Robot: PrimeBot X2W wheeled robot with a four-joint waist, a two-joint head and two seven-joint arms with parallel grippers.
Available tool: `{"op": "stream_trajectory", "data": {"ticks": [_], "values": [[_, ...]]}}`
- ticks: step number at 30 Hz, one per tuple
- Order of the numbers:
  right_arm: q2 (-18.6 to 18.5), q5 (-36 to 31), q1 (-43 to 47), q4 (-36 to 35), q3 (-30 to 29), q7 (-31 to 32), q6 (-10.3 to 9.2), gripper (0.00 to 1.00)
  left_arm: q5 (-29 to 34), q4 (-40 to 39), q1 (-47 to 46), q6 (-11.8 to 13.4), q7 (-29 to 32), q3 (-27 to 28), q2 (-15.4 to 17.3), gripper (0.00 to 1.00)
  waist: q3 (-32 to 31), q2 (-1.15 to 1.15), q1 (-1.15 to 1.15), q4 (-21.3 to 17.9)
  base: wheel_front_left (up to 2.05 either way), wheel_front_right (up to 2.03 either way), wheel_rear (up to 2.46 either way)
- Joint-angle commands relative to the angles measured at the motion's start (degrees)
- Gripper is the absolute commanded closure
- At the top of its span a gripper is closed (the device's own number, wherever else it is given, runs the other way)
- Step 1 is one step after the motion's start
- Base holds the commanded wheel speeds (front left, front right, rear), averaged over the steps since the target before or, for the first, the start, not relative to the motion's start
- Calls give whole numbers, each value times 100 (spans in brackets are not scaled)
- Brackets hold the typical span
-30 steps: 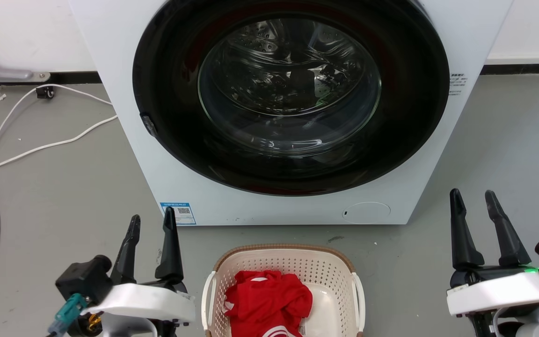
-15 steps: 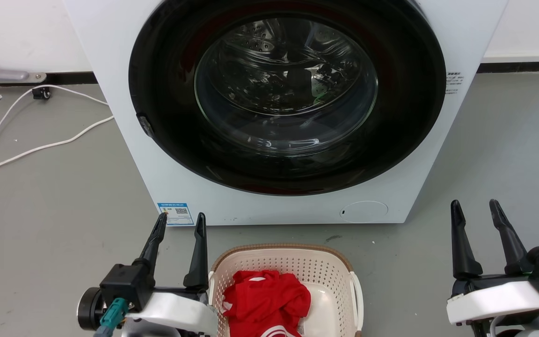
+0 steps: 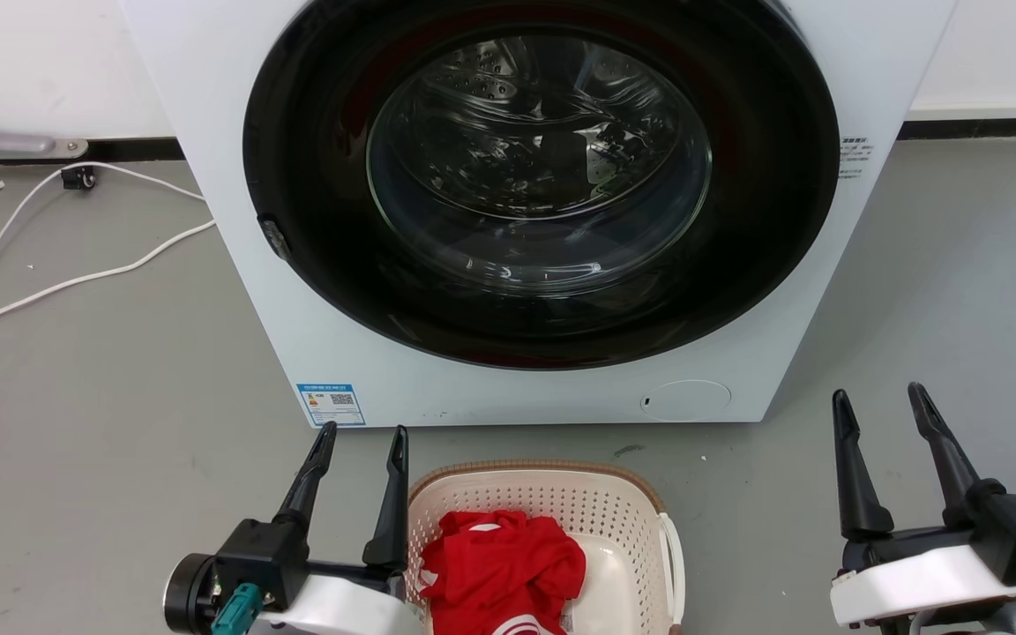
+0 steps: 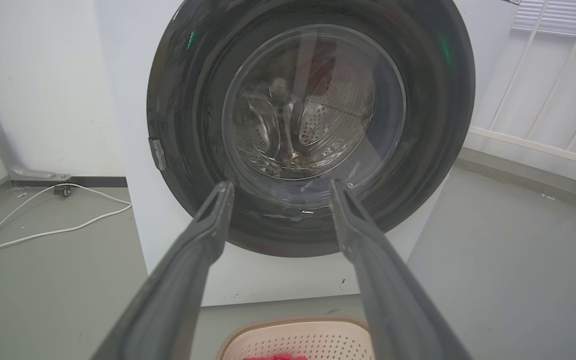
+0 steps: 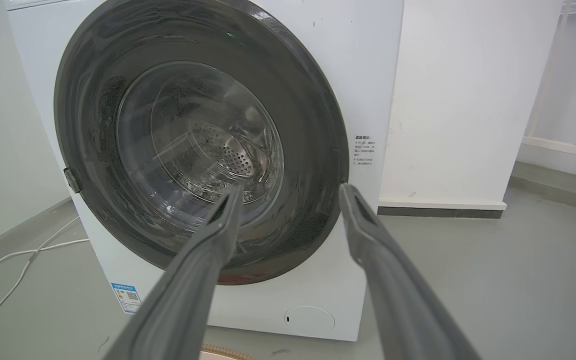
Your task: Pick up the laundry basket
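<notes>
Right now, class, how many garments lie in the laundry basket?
1: a red garment lies in the laundry basket, toward its left side. More could be hidden beneath it or below the picture's edge.

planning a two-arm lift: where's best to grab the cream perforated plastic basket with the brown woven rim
Probably by the sides of the cream perforated basket: its white side handle arcs clear of the right wall, open to the right gripper from outside. The left gripper stands at the opposite side, its handle hidden.
</notes>
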Motion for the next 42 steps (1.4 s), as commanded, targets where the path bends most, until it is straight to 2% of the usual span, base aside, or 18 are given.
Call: {"op": "stream_trajectory", "data": {"ticks": [1,9,15,23,42], "values": [[-4,-29,39,-3,-15,-39,-2,0,36,-25,23,-46,-42,49,-17,0,-2,0,0,0,0,0,0],[-2,224,78,197,-43,-131,-2,0,417,53,186,-471,-134,438,-288,0,-11,0,0,-4,0,0,0],[0,39,78,248,-2,-189,-2,0,777,145,258,-660,-191,591,-410,0,-30,0,0,-21,0,0,0],[2,-303,86,190,2,-266,-2,0,1239,158,298,-739,-271,651,-485,0,-20,0,0,-30,0,0,0],[1,-185,35,180,-18,-261,-2,0,1190,266,270,-867,-265,777,-551,0,104,0,0,-37,0,0,0]]}}
